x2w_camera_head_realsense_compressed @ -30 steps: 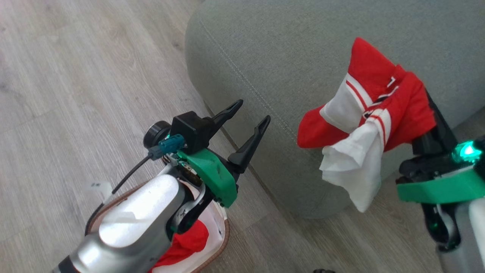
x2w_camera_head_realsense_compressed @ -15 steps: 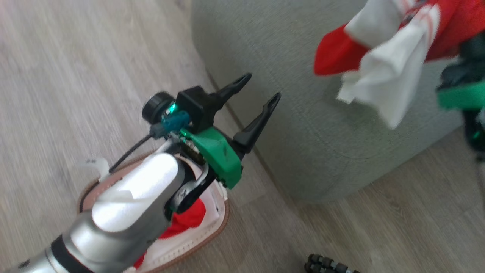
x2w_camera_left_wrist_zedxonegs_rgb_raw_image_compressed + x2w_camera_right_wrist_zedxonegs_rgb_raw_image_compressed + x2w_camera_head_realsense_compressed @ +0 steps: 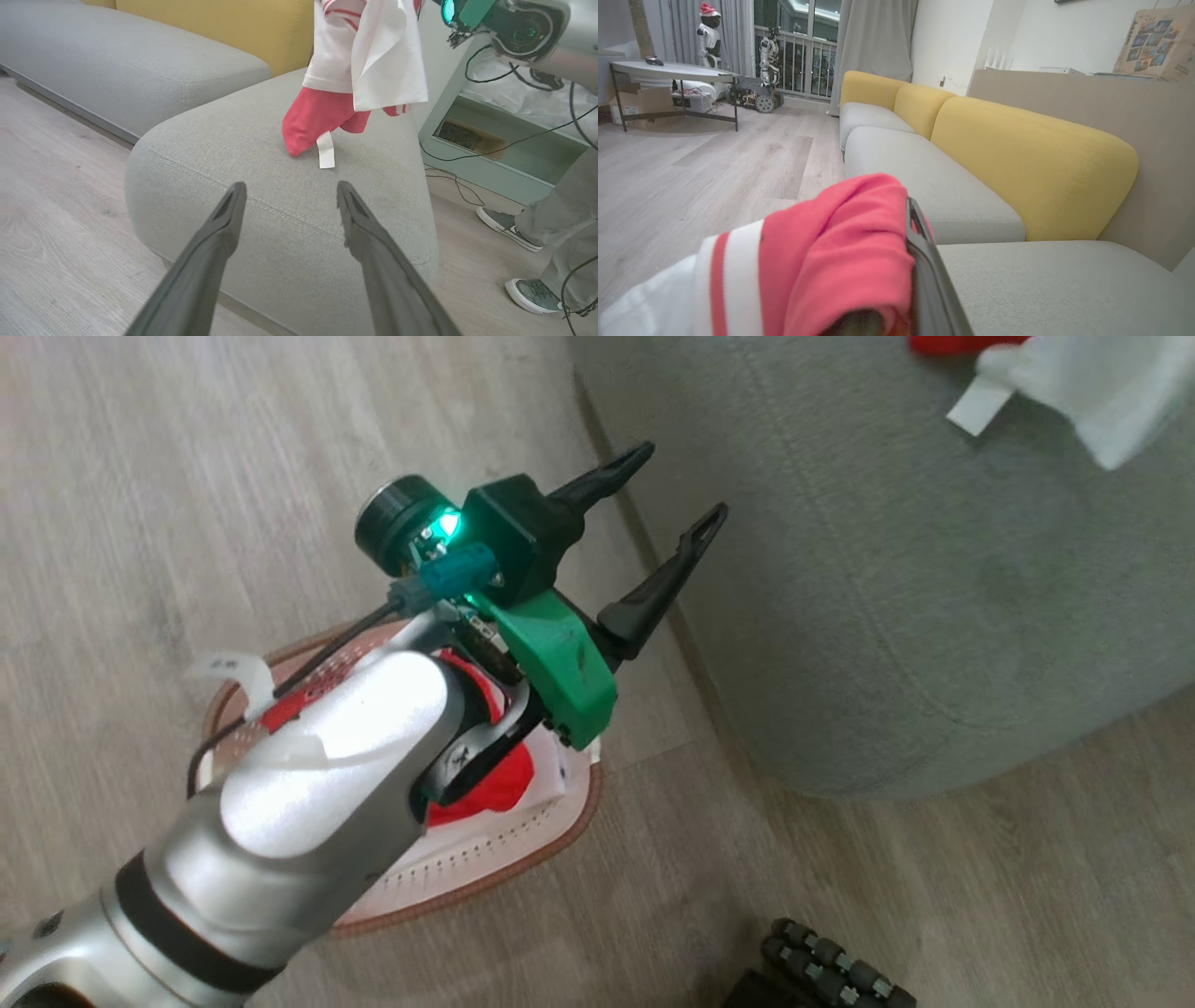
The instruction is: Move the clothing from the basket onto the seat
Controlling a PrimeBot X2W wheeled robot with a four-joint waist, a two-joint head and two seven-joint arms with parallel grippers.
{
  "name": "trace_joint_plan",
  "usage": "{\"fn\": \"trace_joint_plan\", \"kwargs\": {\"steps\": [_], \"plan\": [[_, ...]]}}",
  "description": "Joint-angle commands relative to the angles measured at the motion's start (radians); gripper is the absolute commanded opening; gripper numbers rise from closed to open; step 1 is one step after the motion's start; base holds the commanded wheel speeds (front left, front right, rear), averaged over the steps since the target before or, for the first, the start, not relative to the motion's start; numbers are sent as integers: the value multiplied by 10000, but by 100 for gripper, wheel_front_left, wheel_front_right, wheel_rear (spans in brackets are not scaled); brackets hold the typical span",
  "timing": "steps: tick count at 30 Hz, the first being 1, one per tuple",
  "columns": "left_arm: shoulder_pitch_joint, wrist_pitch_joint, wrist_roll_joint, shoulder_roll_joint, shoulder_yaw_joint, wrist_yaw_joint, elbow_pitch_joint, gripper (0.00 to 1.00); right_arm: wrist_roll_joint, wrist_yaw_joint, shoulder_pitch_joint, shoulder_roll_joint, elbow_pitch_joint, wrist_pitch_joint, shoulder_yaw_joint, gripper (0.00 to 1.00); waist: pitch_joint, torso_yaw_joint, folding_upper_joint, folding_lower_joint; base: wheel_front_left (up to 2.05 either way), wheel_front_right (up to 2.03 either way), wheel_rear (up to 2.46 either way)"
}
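Since a second ago the head camera has swung down and to the left, so the held piece of the clothing [image 3: 1074, 383] now shows at that view's top right corner, over the seat [image 3: 934, 616], and more of the basket [image 3: 523, 873] has come into sight. From the left wrist, this red and white garment hangs bunched above the seat's top. Its lowest red corner is at the cushion, but I cannot tell whether it touches. The right pincer [image 3: 909, 219] is clamped tight on it, with red cloth draped against its dark finger. A second red garment [image 3: 495, 789] lies in the basket, which stands on the wood floor [image 3: 187, 476] just beside the seat and is partly hidden by the left arm. The left pincer [image 3: 681, 481] hangs past the basket, at the seat's near edge, fingers spread wide, with nothing between them. A person's legs [image 3: 551, 219] stand beyond the seat.
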Motion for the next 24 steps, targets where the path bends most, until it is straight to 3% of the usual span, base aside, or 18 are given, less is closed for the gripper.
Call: {"fn": "trace_joint_plan", "kwargs": {"steps": [1, 12, 17, 24], "plan": [[-452, -11, 119, 28, 332, -19, -312, 100, 131, -4, -132, -417, -71, 42, 45, 0, 256, 262, 0, -2, 0, 0, 0], [-733, -5, 184, -59, 249, -51, -205, 100, 1002, -4, -880, -1352, 2238, 414, 1096, 0, 806, 926, 0, -2, 0, 0, 0], [-774, 15, 180, -28, 233, -35, -206, 100, 1380, -4, -935, -1147, 3049, 818, 1726, 0, 945, 1070, 0, -2, 0, 0, 0], [-823, 2, 148, -38, 232, 2, -190, 100, 2089, -4, -937, -875, 4188, 2328, 2465, 0, 1009, 1205, 0, -2, 0, 0, 0]]}}
